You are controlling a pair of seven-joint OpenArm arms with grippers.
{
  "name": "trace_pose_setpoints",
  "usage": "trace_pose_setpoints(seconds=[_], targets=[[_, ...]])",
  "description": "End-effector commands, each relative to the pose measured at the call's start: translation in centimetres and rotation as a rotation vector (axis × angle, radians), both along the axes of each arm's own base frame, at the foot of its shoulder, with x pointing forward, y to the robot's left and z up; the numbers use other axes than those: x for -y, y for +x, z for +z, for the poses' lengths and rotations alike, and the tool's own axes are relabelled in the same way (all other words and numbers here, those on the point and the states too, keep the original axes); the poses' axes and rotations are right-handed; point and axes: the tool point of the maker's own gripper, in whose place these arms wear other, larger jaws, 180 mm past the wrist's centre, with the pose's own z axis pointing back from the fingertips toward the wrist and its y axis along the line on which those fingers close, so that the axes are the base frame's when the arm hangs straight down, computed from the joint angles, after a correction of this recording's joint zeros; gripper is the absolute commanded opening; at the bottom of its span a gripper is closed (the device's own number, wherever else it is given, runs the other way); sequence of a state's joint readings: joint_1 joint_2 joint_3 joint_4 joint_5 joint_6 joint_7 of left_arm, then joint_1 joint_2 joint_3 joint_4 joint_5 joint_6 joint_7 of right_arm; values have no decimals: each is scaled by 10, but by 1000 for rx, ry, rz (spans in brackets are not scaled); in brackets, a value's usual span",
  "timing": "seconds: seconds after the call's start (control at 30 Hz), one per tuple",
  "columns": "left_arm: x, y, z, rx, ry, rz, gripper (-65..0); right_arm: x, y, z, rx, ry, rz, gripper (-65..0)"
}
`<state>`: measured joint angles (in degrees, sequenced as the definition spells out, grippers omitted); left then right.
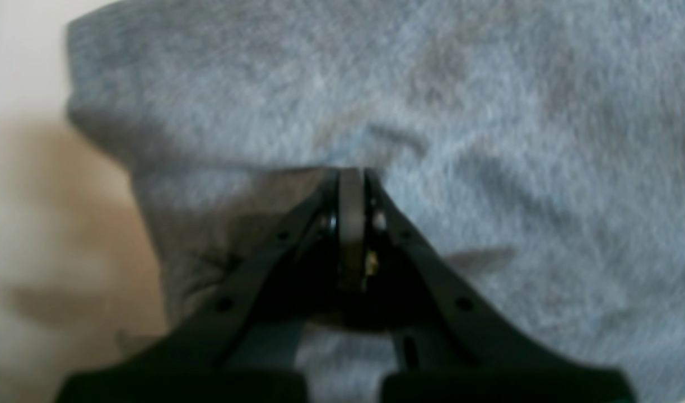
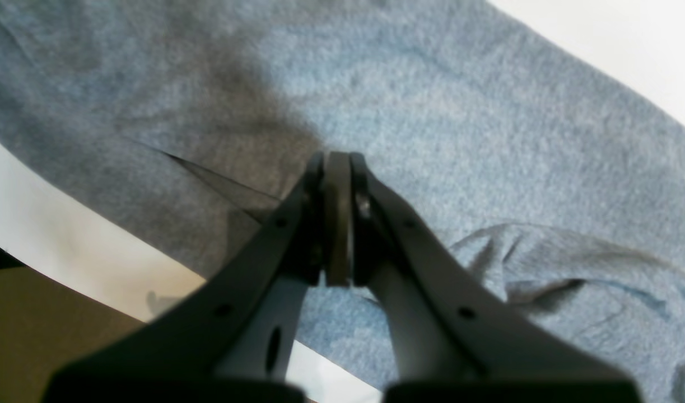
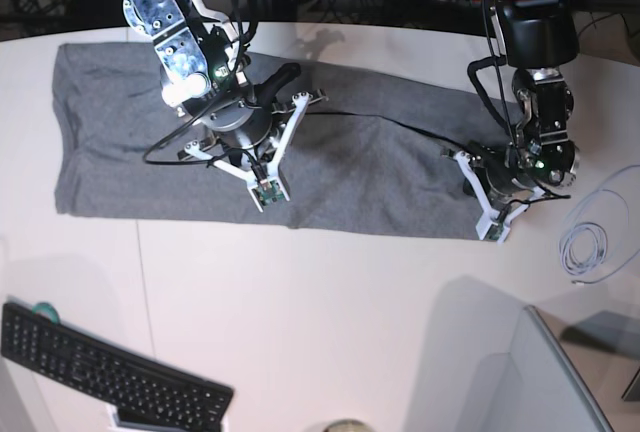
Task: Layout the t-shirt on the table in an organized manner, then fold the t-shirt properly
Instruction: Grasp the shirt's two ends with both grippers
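**Twin grippers over shirt mid-fold**

White table (image 3: 330,312) held a black keyboard (image 3: 110,372) nearest the camera. Beyond it lay the grey t-shirt (image 3: 380,172), folded into a long band. Left gripper (image 1: 352,173) was low at its cloth, right gripper (image 2: 336,159) hovered above it; an uneven lift could skew the fold.

The heather-grey t-shirt (image 3: 330,167) lies flat on the white tabletop (image 3: 330,302), folded into a long horizontal band stretching from the far left almost to the right side. Its fabric is mostly smooth, with a diagonal crease and small wrinkles near the right end.
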<state>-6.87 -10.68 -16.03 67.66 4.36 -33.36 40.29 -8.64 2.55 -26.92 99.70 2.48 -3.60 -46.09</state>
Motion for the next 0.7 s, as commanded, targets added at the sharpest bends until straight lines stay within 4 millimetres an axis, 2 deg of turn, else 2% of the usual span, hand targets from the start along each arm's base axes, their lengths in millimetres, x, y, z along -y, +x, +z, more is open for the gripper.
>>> trace_pose_setpoints(seconds=[0.0,0.13,0.27,0.43,0.67], targets=[[-5,6,12,44,14,-4,-650,-5,10,12,49,24,4,-645],[-14,-22,13,37,58,-25,-650,-5,11,14,53,24,4,-645],[-14,-44,9,18,76,-40,-650,-5,12,14,55,24,4,-645],[-16,-65,0,-15,73,-32,-650,-5,12,14,55,24,4,-645],[-52,-56,32,88,95,98,-650,-5,10,13,50,24,4,-645]])
